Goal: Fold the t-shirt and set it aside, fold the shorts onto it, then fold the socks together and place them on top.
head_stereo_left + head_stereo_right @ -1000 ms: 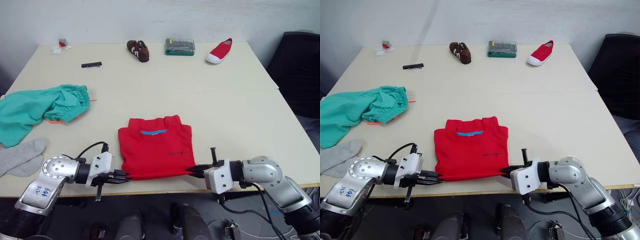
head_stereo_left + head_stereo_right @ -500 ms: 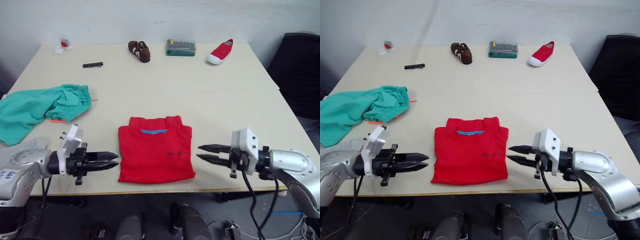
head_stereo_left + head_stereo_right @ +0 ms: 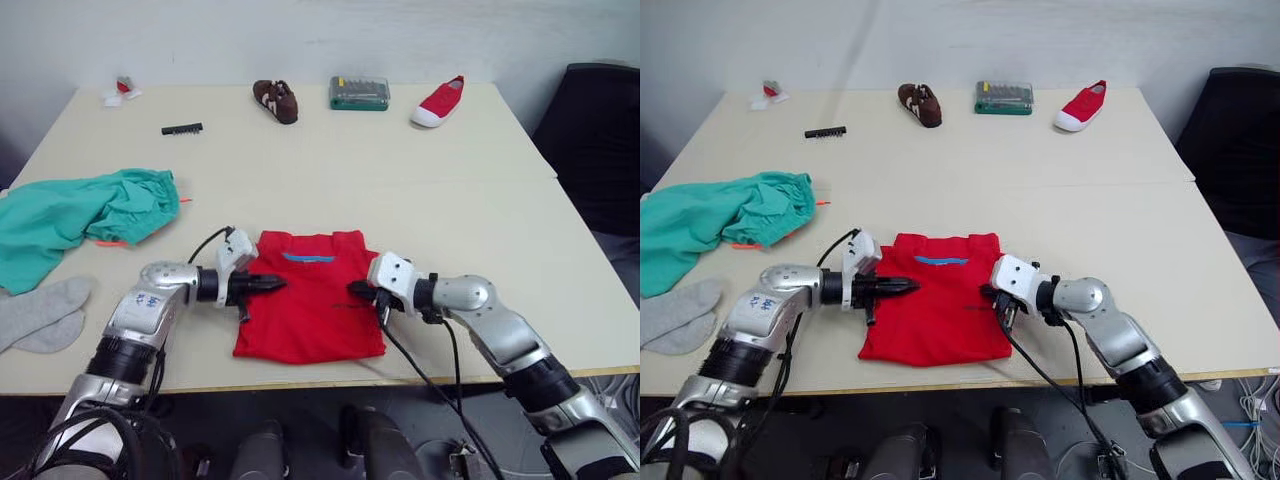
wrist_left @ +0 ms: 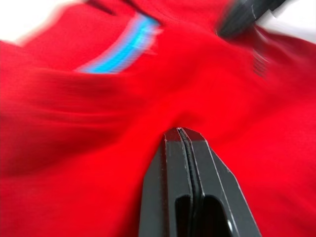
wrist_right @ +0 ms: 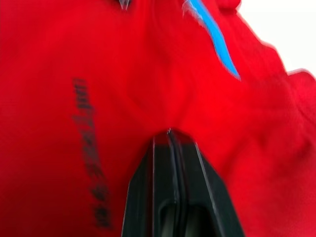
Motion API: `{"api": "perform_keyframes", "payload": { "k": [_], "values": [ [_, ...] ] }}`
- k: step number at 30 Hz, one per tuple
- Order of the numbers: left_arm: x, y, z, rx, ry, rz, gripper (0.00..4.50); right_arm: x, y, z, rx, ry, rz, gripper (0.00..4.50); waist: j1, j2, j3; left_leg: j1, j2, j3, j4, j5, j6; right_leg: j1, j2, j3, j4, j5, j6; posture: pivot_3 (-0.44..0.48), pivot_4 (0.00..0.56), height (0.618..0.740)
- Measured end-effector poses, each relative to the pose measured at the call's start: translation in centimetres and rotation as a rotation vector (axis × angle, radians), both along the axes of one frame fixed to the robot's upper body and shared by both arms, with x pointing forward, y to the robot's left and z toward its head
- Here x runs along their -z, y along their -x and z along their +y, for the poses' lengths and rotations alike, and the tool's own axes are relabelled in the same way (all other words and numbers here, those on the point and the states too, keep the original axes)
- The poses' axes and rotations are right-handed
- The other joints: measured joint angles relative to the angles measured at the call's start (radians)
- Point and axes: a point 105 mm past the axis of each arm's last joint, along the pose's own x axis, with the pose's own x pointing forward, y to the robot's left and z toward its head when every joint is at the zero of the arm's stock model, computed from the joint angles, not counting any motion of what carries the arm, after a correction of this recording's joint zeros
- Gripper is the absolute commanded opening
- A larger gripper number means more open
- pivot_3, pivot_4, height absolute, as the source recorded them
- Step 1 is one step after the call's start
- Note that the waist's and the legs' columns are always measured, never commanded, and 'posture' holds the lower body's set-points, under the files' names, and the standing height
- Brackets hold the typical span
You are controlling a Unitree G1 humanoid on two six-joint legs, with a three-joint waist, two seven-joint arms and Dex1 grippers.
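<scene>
The folded red t-shirt [image 3: 310, 318] lies near the table's front edge, blue collar label [image 3: 308, 258] facing up. My left gripper [image 3: 278, 283] is at its left side, fingers shut and sliding over the red cloth, which puckers at the tips in the left wrist view [image 4: 182, 131]. My right gripper [image 3: 354, 290] is at the shirt's right side by the dark print, shut and sliding over the cloth as well [image 5: 169, 132]. The teal-green shorts [image 3: 80, 215] lie crumpled at the far left. The grey socks [image 3: 40, 315] lie flat in front of them, near the left front corner.
Along the table's far edge are a brown shoe [image 3: 275, 100], a green case [image 3: 359, 93], a red shoe [image 3: 438, 102], a black strip [image 3: 183, 129] and small white and red bits [image 3: 120, 90]. A black chair [image 3: 595, 130] stands to the right.
A second ago both grippers were at the shirt's front corners; half a second ago they hung open beside it. Now both have moved inward onto the shirt's sides and shut.
</scene>
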Motion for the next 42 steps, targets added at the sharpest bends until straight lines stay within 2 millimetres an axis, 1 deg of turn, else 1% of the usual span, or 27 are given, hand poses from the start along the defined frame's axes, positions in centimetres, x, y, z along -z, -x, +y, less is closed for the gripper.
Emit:
{"api": "perform_keyframes", "payload": {
  "k": [2, 6, 8, 10, 11, 13, 14, 15, 16, 17, 18, 19, 21, 22, 23, 24, 25, 26, 28, 31, 33, 36, 37, 38, 40, 42],
  "values": [
    [-0.9, -0.9, 0.7, -0.046, 0.018, -0.024, 0.01, -0.5, -1.7, -1.0, 0.085, 0.007, -0.041, 0.0, -0.002, 0.0, 0.0, 0.0, 0.0, 0.0, 0.0, 0.003, -0.005, 0.0, 0.0, 0.0, 0.0, 0.0, 0.0, 0.0, 0.15, 0.74],
    [-1.9, -2.9, 2.1, -0.152, 0.043, -0.068, 0.01, -1.3, -4.7, -4.1, 0.244, 0.024, -0.075, 0.0, 0.001, 0.0, 0.0, 0.0, 0.0, 0.0, 0.0, 0.004, -0.007, 0.0, 0.0, 0.0, 0.001, 0.0, -0.001, 0.0, 0.15, 0.74],
    [-2.2, -3.5, 2.2, -0.177, 0.049, -0.094, 0.01, -1.3, -5.2, -4.9, 0.282, 0.011, -0.063, 0.0, 0.003, 0.0, 0.0, 0.0, 0.0, 0.0, -0.001, 0.004, -0.007, 0.0, -0.001, -0.001, 0.0, 0.0, -0.001, 0.0, 0.15, 0.74],
    [-2.3, -3.9, 2.1, -0.185, 0.05, -0.107, 0.01, -1.6, -5.1, -4.3, 0.259, -0.057, -0.026, 0.0, 0.002, 0.0, 0.0, -0.001, 0.0, 0.0, -0.002, 0.004, -0.007, 0.0, 0.0, -0.001, 0.001, 0.0, 0.0, 0.0, 0.15, 0.74],
    [-2.5, -3.9, 1.9, -0.179, 0.056, -0.111, 0.01, -1.9, -4.8, -3.8, 0.237, -0.1, -0.005, 0.0, 0.0, 0.0, 0.0, -0.001, 0.0, 0.0, -0.002, 0.004, -0.007, 0.0, 0.0, -0.001, 0.002, 0.001, 0.0, 0.0, 0.15, 0.74],
    [-3.6, -3.3, 1.0, -0.115, 0.119, -0.102, 0.01, -3.5, -3.8, -2.3, 0.157, -0.199, 0.03, 0.0, -0.006, 0.0, 0.0, -0.002, 0.001, 0.0, -0.002, 0.004, -0.007, -0.002, 0.0, 0.0, 0.002, 0.001, 0.0, 0.0, 0.15, 0.74],
    [-4.7, -2.4, 0.3, -0.055, 0.163, -0.098, 0.01, -4.7, -3.1, -1.5, 0.107, -0.238, 0.034, 0.0, -0.009, 0.0, 0.0, -0.003, 0.001, 0.0, -0.002, 0.004, -0.007, -0.002, 0.0, 0.0, 0.002, 0.001, 0.0, 0.0, 0.15, 0.74],
    [-5.7, -1.1, -0.5, 0.034, 0.188, -0.099, 0.01, -5.8, -2.2, -0.7, 0.048, -0.267, 0.036, 0.0, -0.013, 0.0, 0.0, -0.003, 0.001, 0.0, -0.002, 0.004, -0.007, -0.002, 0.0, 0.0, 0.002, 0.001, 0.0, 0.0, 0.15, 0.74],
    [-6.4, 0.1, -1.0, 0.111, 0.195, -0.1, 0.01, -6.5, -1.3, 0.0, -0.001, -0.281, 0.034, 0.0, -0.016, 0.0, 0.0, -0.002, 0.001, 0.0, -0.003, 0.004, -0.007, -0.002, 0.0, 0.0, 0.002, 0.001, 0.0, 0.0, 0.15, 0.74],
    [-6.7, 1.2, -1.4, 0.175, 0.175, -0.099, 0.01, -6.8, -0.4, 0.5, -0.046, -0.275, 0.035, 0.0, -0.018, 0.0, 0.0, -0.002, 0.001, 0.0, -0.004, 0.004, -0.007, -0.001, 0.0, 0.0, 0.001, 0.0, 0.0, 0.0, 0.15, 0.74],
    [-6.2, 2.7, -1.7, 0.252, 0.121, -0.087, 0.01, -6.1, 0.8, 0.8, -0.093, -0.238, 0.05, 0.0, -0.02, 0.001, 0.0, 0.0, 0.001, 0.0, -0.005, 0.003, -0.007, 0.0, 0.0, 0.0, 0.0, 0.0, 0.0, 0.0, 0.15, 0.74],
    [-5.3, 3.6, -1.7, 0.293, 0.08, -0.064, 0.01, -5.0, 1.5, 0.9, -0.114, -0.206, 0.078, 0.0, -0.02, 0.001, -0.001, 0.001, 0.001, 0.0, -0.005, 0.003, -0.007, 0.001, 0.0, 0.0, -0.001, 0.0, 0.0, 0.0, 0.15, 0.74],
    [-2.5, 4.7, -1.6, 0.339, -0.013, -0.005, 0.01, -2.0, 2.6, 1.1, -0.129, -0.132, 0.138, 0.0, -0.02, 0.001, 0.0, 0.001, 0.0, 0.001, -0.004, 0.002, -0.005, 0.001, 0.0, 0.0, -0.003, 0.0, 0.0, 0.0, 0.15, 0.74],
    [-1.2, 5.1, -1.6, 0.354, -0.048, 0.017, 0.01, -0.8, 3.1, 1.2, -0.133, -0.105, 0.162, 0.0, -0.02, 0.001, 0.0, 0.001, 0.0, 0.001, -0.004, 0.0, 0.0, 0.0, 0.0, 0.001, -0.003, 0.0, 0.0, 0.0, 0.15, 0.74],
    [-0.1, 5.3, -1.6, 0.367, -0.086, 0.028, 0.01, 0.3, 3.5, 1.3, -0.137, -0.074, 0.178, 0.0, -0.019, 0.0, 0.0, 0.0, 0.0, 0.0, -0.003, 0.0, 0.0, 0.0, -0.001, 0.0, -0.002, 0.0, 0.0, 0.0, 0.15, 0.74],
    [0.6, 5.3, -1.5, 0.372, -0.124, 0.021, 0.01, 1.0, 3.9, 1.4, -0.146, -0.045, 0.176, 0.0, -0.019, 0.0, 0.0, 0.0, 0.0, 0.0, -0.002, 0.0, 0.0, 0.0, 0.0, 0.0, -0.001, 0.0, 0.0, 0.0, 0.15, 0.74],
    [0.9, 5.1, -1.1, 0.362, -0.155, 0.008, 0.01, 0.9, 4.1, 1.4, -0.154, -0.018, 0.149, 0.0, -0.018, 0.0, 0.0, 0.001, 0.0, 0.0, -0.002, 0.001, 0.0, 0.0, 0.0, 0.0, -0.001, 0.001, -0.001, 0.0, 0.15, 0.74],
    [1.0, 4.9, -0.8, 0.355, -0.18, -0.006, 0.01, 0.9, 4.2, 1.1, -0.157, 0.007, 0.134, 0.0, -0.018, 0.0, 0.0, 0.001, 0.0, -0.001, -0.002, 0.001, -0.001, 0.0, 0.0, 0.0, -0.001, 0.001, -0.001, 0.0, 0.15, 0.74],
    [1.0, 4.5, 0.3, 0.339, -0.234, -0.038, 0.01, 1.1, 5.0, 0.1, -0.148, 0.037, 0.135, 0.0, -0.016, 0.0, 0.0, 0.001, 0.0, -0.002, -0.003, 0.001, -0.001, 0.0, 0.0, 0.0, -0.001, 0.0, -0.002, 0.0, 0.15, 0.74],
    [0.3, 4.1, 2.5, 0.302, -0.285, -0.071, 0.01, 1.2, 6.3, -1.9, -0.125, 0.066, 0.169, 0.0, -0.012, 0.0, 0.0, 0.001, 0.0, -0.002, -0.004, 0.0, -0.001, 0.0, 0.0, -0.001, -0.001, 0.0, -0.002, 0.0, 0.15, 0.74],
    [0.0, 4.2, 3.9, 0.267, -0.279, -0.054, 0.01, 1.3, 7.3, -3.3, -0.083, 0.031, 0.228, 0.0, -0.009, 0.0, 0.0, 0.0, 0.001, -0.002, -0.003, 0.0, -0.001, 0.0, 0.0, -0.001, -0.002, 0.0, -0.002, 0.0, 0.15, 0.74],
    [-1.0, 4.2, 4.7, 0.224, -0.224, -0.031, 0.01, 0.9, 8.0, -4.7, 0.002, -0.07, 0.34, 0.0, -0.005, 0.0, 0.0, 0.0, 0.001, -0.002, -0.003, 0.0, 0.0, 0.0, 0.0, -0.001, -0.002, 0.0, -0.002, 0.0, 0.15, 0.74],
    [-1.7, 4.3, 4.7, 0.214, -0.173, -0.019, 0.18, 0.2, 7.9, -5.3, 0.047, -0.133, 0.379, 0.0, -0.002, 0.0, 0.0, 0.0, 0.001, -0.002, -0.002, 0.0, 0.0, 0.0, 0.0, -0.001, -0.001, 0.0, -0.002, 0.0, 0.15, 0.74],
    [-2.2, 4.4, 4.5, 0.212, -0.143, -0.01, 0.39, -0.2, 7.7, -5.7, 0.073, -0.163, 0.393, 0.17, 0.0, 0.0, 0.0, 0.0, 0.001, -0.002, -0.002, 0.0, 0.0, 0.0, -0.001, -0.001, -0.001, 0.0, -0.002, 0.0, 0.15, 0.74],
    [-4.2, 5.2, 3.5, 0.241, -0.009, 0.023, 0.87, -1.4, 7.6, -6.9, 0.149, -0.27, 0.471, 0.58, 0.004, -0.001, 0.0, 0.0, 0.001, -0.003, -0.002, 0.0, 0.0, 0.0, 0.0, -0.001, -0.001, 0.0, -0.002, 0.0, 0.15, 0.74],
    [-6.7, 6.0, 2.5, 0.286, 0.096, 0.022, 1.44, -1.9, 7.3, -7.5, 0.212, -0.378, 0.572, 1.2, 0.005, -0.001, 0.0, 0.0, 0.001, -0.004, -0.003, 0.0, 0.0, 0.0, 0.0, -0.001, -0.002, 0.0, -0.002, 0.0, 0.15, 0.74]
  ]
}}
